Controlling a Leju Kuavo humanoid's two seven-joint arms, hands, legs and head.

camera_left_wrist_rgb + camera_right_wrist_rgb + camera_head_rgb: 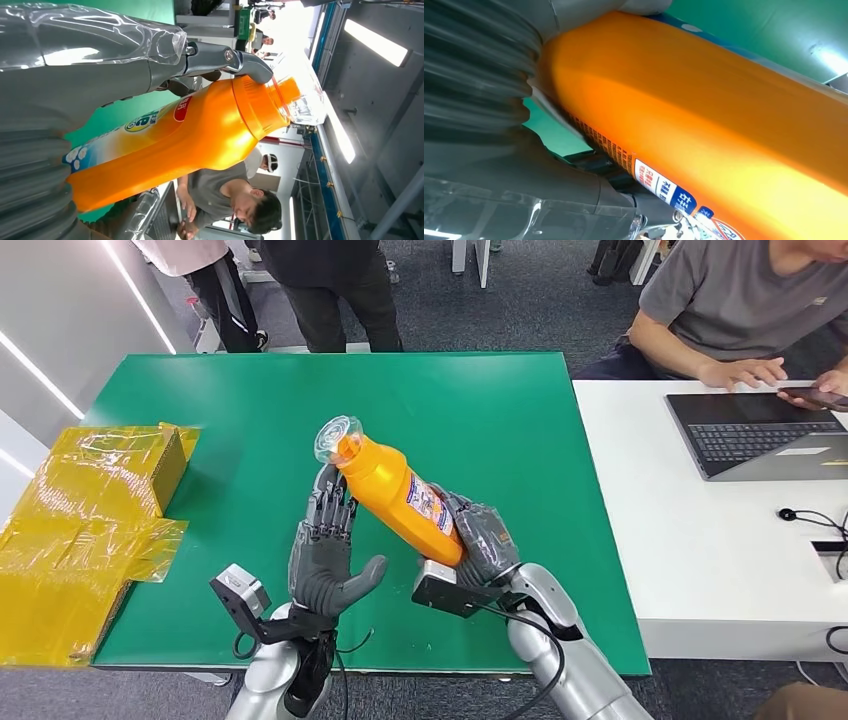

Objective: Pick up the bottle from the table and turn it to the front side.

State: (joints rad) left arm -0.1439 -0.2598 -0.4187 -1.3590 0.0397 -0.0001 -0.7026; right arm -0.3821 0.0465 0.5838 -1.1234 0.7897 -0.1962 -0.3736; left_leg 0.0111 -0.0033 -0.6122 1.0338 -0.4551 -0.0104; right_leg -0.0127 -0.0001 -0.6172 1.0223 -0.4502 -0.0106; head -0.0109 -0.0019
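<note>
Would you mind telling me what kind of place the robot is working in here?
Probably an office or lab used for robot trials: a green-covered table serves as the work surface, a seated person works at a laptop on the adjoining white desk.

The bottle (397,492) is orange plastic with a clear cap and a printed label of red, white and blue. It is lifted above the green table, tilted, cap end up and away from the robot, base low
</note>
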